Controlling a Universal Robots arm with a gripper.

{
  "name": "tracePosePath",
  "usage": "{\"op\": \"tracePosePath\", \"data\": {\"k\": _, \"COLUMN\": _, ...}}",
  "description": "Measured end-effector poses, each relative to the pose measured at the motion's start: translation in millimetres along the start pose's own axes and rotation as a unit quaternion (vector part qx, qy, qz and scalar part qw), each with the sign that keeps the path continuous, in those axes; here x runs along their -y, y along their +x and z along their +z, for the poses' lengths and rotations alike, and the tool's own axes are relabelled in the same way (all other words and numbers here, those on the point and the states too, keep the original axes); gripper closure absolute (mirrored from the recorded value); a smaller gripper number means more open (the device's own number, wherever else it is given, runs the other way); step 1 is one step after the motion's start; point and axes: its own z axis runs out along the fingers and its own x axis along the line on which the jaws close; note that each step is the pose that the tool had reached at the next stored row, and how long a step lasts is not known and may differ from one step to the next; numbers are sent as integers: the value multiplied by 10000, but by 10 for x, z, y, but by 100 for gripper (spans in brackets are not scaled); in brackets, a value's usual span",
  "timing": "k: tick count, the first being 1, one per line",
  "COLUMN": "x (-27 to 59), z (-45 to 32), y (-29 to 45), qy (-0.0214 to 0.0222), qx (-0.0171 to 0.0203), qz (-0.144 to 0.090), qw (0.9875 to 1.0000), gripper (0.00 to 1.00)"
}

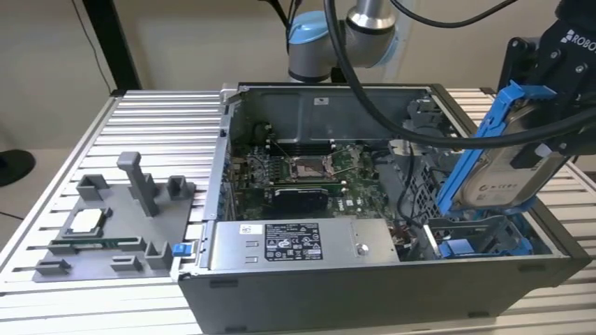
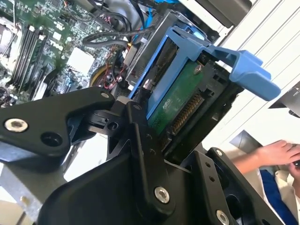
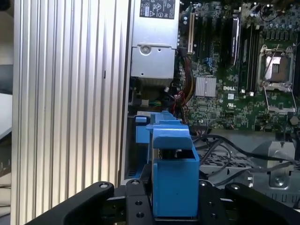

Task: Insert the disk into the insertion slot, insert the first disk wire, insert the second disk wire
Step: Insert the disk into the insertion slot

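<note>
My gripper (image 1: 538,139) is shut on the disk (image 1: 498,178), a silver drive with a white label in a bright blue carrier frame. The disk hangs tilted, almost on edge, above the computer case's side at the exterior view's right. Under its low end lies the insertion slot (image 1: 479,241), a grey bay with blue fittings. In the second wrist view the black fingers (image 2: 140,136) clamp the disk (image 2: 180,101), whose green board and connector face the camera. The first wrist view has the blue carrier (image 3: 173,173) end-on between the fingers (image 3: 136,206). Black cables (image 1: 410,188) lie loose in the case beside the bay.
The open case holds a motherboard (image 1: 308,174) and a grey labelled power-supply box (image 1: 298,244) along its front wall. A grey fixture tray (image 1: 102,223) with upright pegs sits on the slatted table (image 1: 158,125). A person's hand (image 2: 276,152) is beyond the table.
</note>
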Motion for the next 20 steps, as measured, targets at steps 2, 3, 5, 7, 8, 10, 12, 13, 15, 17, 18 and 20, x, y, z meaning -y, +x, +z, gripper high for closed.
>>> {"op": "tracePosePath", "data": {"k": 2, "x": 5, "z": 25, "y": 3, "qy": 0, "qx": 2, "qz": 4, "qw": 10000, "gripper": 100}}
{"op": "tracePosePath", "data": {"k": 3, "x": 8, "z": 39, "y": 5, "qy": 0, "qx": 6, "qz": 14, "qw": 10000, "gripper": 100}}
{"op": "tracePosePath", "data": {"k": 5, "x": 14, "z": 66, "y": 11, "qy": 0, "qx": 17, "qz": 46, "qw": 10000, "gripper": 100}}
{"op": "tracePosePath", "data": {"k": 7, "x": 17, "z": 93, "y": 13, "qy": 0, "qx": 24, "qz": 111, "qw": 9999, "gripper": 100}}
{"op": "tracePosePath", "data": {"k": 8, "x": 18, "z": 107, "y": 14, "qy": 0, "qx": 28, "qz": 156, "qw": 9999, "gripper": 100}}
{"op": "tracePosePath", "data": {"k": 10, "x": 19, "z": 133, "y": 14, "qy": 0, "qx": 34, "qz": 255, "qw": 9997, "gripper": 100}}
{"op": "tracePosePath", "data": {"k": 12, "x": 27, "z": 157, "y": 15, "qy": 0, "qx": 39, "qz": 330, "qw": 9994, "gripper": 100}}
{"op": "tracePosePath", "data": {"k": 13, "x": 35, "z": 166, "y": 15, "qy": 0, "qx": 39, "qz": 335, "qw": 9994, "gripper": 100}}
{"op": "tracePosePath", "data": {"k": 15, "x": 50, "z": 186, "y": 15, "qy": 0, "qx": 40, "qz": 336, "qw": 9994, "gripper": 100}}
{"op": "tracePosePath", "data": {"k": 17, "x": 68, "z": 205, "y": 16, "qy": 0, "qx": 39, "qz": 336, "qw": 9994, "gripper": 100}}
{"op": "tracePosePath", "data": {"k": 18, "x": 76, "z": 217, "y": 16, "qy": 0, "qx": 39, "qz": 336, "qw": 9994, "gripper": 100}}
{"op": "tracePosePath", "data": {"k": 20, "x": 84, "z": 247, "y": 16, "qy": 0, "qx": 39, "qz": 335, "qw": 9994, "gripper": 100}}
